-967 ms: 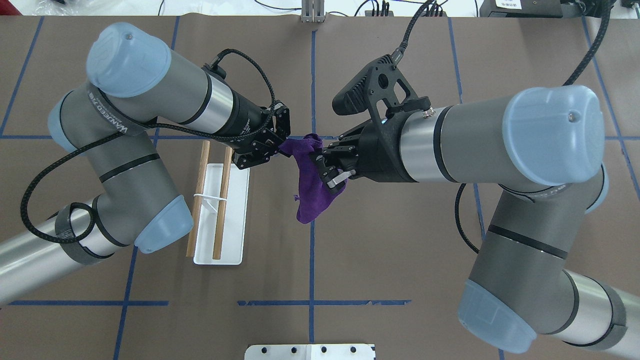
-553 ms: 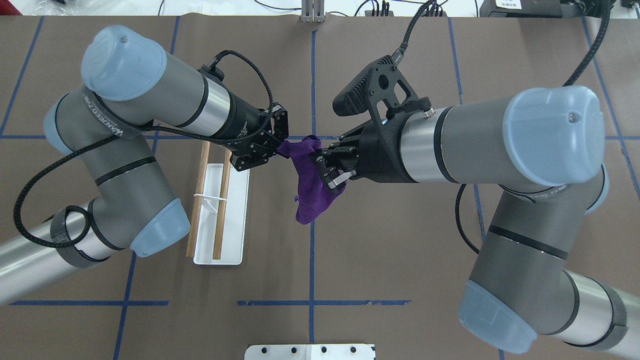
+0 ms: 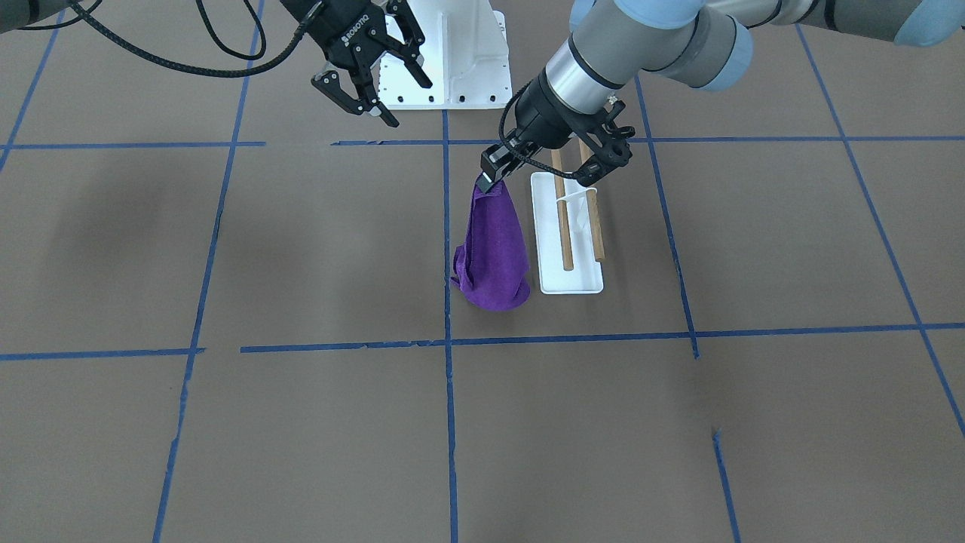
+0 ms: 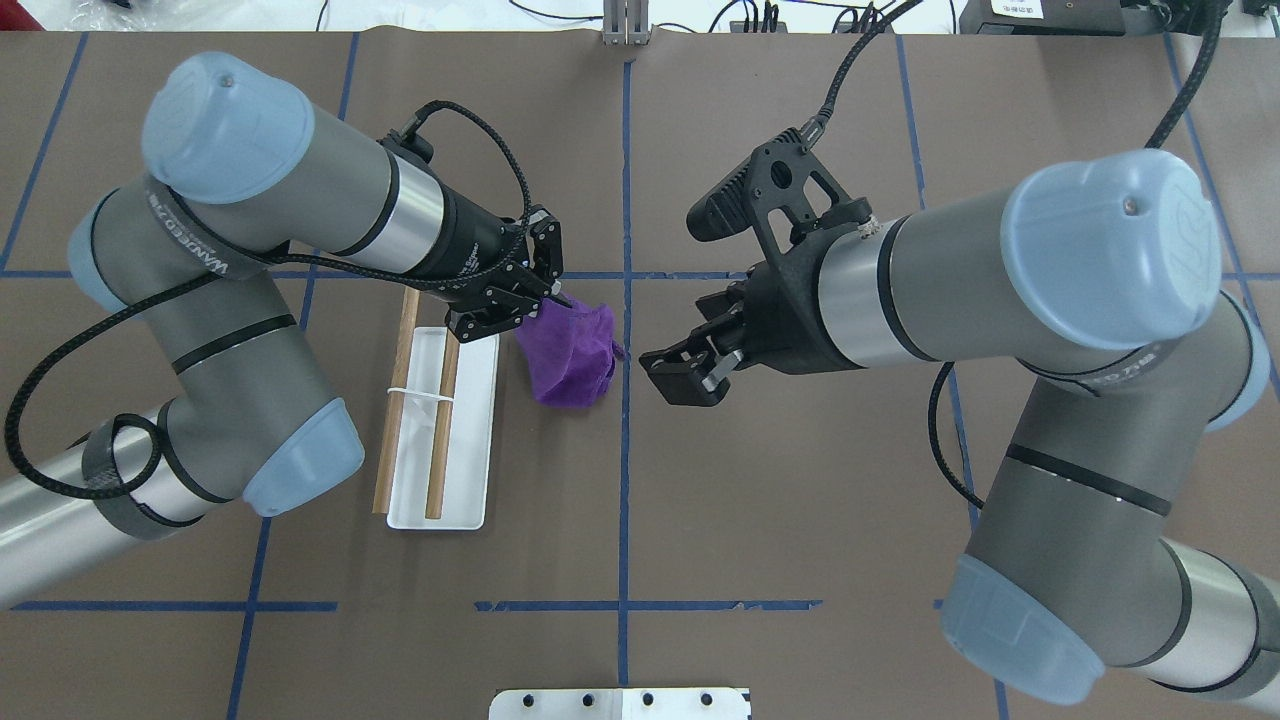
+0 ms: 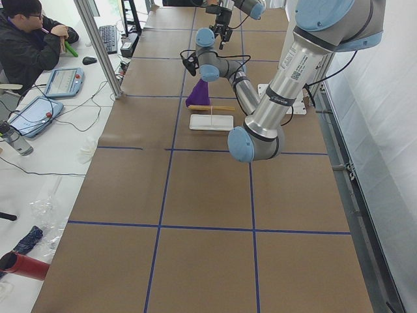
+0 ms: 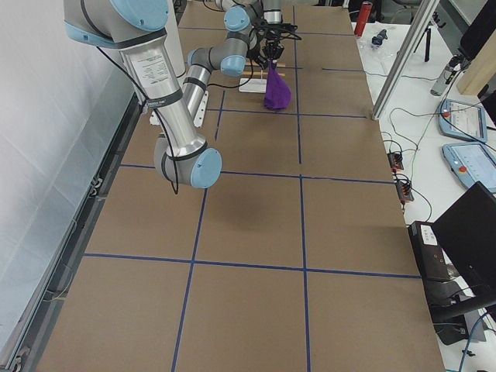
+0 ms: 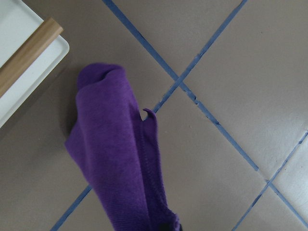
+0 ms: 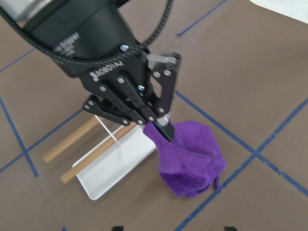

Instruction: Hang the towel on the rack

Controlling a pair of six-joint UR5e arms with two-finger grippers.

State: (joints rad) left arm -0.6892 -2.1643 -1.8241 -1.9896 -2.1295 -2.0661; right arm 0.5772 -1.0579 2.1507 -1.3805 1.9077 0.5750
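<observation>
Two arms, two grippers, one towel and one rack with two rods are counted on the brown paper-covered table (image 4: 800, 560), which is crossed by blue tape lines.

The left gripper (image 4: 555, 298) is clamped on the top corner of the small purple cloth towel (image 4: 570, 350), which hangs from it in a bunched cone just beside the rack. The rack, a flat white rectangular base (image 4: 470, 450) carrying two parallel brown wooden dowel rods (image 4: 445, 400), is left bare. Further right, the right gripper (image 4: 672, 378) is held apart from the towel, with its jaws spread and nothing between them.

A moment earlier the towel was stretched between both grippers. It has since been released by the right gripper, which has been drawn back to the right, and the towel has been carried nearer the rack.

In the overhead view the far ends of the rods are covered by the left gripper. Whether the towel's lower edge touches the table cannot be told.
</observation>
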